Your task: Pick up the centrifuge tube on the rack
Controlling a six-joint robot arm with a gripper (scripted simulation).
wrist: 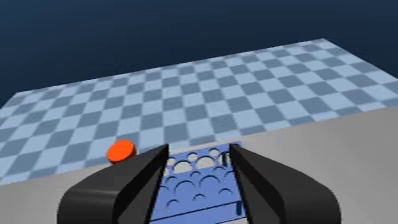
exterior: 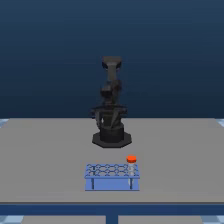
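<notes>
Arm (exterior: 111, 102): black, upright near the middle of the grey counter (exterior: 45, 160), well behind the rack.
Rack (exterior: 112, 176): low, blue, blue legs, grid of round holes on top; close to the counter's front edge in the exterior view.
Centrifuge tube (exterior: 131, 167): upright in a hole at the rack's far corner on the exterior view's right; orange-red cap above the rack top, whitish body below.
Fingers (wrist: 200, 165): spread apart, grasping nothing; rack holes visible in the gap between them, cap off to one side, not touched.
Floor (wrist: 222, 90): blue checkered, beyond the counter's edge in the wrist view.
</notes>
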